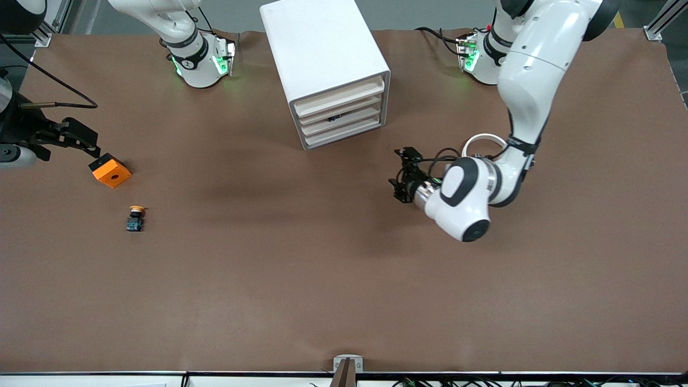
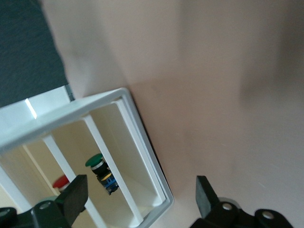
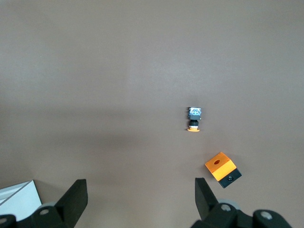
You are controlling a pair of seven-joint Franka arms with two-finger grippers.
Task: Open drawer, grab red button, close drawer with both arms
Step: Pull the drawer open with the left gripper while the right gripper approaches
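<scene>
No writing shows; the button [image 2: 61, 182], seemingly red, lies inside the cabinet [image 2: 142, 156].

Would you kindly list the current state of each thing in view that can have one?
Drawer cabinet: drawers shut or nearly so.
Red button: inside the cabinet, partly hidden, beside a green button.
Yellow button: loose on the table.
Orange block: on the table.
Left gripper: open, empty, facing the cabinet.
Right gripper: open, empty, over the table.

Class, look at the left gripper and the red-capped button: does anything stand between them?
Yes. The red button sits inside the white drawer unit, with a white divider bar crossing in front of it. The left gripper, open, faces the unit's front.
</scene>
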